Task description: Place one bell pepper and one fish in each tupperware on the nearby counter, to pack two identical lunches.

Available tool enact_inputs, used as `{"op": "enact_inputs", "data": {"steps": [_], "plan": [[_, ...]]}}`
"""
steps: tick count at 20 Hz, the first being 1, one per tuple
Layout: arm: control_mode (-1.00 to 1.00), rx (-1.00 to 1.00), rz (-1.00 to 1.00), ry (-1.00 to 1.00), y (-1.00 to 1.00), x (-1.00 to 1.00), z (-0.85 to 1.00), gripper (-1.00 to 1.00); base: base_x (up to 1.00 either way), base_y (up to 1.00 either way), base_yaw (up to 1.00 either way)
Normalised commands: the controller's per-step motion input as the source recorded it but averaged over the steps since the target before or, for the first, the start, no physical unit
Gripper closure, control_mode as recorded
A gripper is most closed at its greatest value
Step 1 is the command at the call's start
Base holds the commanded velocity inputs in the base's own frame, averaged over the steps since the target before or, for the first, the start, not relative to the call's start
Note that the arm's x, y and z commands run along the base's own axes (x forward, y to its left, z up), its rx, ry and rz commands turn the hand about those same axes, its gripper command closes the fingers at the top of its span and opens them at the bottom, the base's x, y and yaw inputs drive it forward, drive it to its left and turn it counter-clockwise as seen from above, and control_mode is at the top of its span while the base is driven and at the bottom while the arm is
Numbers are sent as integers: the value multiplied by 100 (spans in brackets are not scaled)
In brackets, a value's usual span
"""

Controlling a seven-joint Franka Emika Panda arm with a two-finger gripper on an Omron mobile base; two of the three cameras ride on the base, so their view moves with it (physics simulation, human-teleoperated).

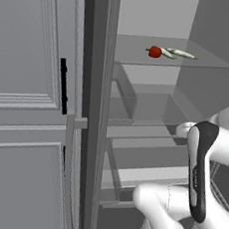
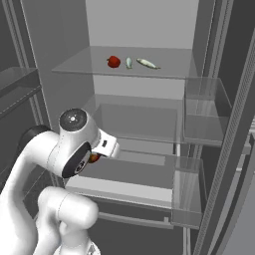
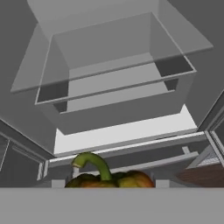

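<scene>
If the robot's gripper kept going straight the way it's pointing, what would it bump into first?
Probably the clear fridge drawer straight ahead, though the depth is hard to judge. A bell pepper sits right at the gripper, apparently held.

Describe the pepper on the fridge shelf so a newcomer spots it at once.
Look into the open fridge, at its top glass shelf. The pepper sits at the left end of a short row there: round and red, while the two fish beside it are slim and pale.

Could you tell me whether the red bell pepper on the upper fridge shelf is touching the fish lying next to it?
Apart: in the right base view, bare shelf separates the bell pepper from the nearest fish.
</scene>
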Motion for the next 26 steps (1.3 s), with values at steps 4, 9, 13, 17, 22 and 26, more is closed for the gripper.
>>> {"op": "enact_inputs", "data": {"steps": [4, 9, 13, 17, 22, 26], "plan": [[-100, -2, -2, 0, 41, -42, 12, 100, 0, 0, 0], [100, 0, 0, 0, 0, -9, -3, 100, -74, 0, 0], [100, 0, 0, 0, 0, 0, 0, 100, -100, 0, 0], [100, 0, 0, 0, 0, 0, 0, 100, -100, -17, -11], [100, 0, 0, 0, 0, 0, 0, 100, -100, -22, -25], [100, 0, 0, 0, 0, 0, 0, 100, -100, -9, -26]]}}
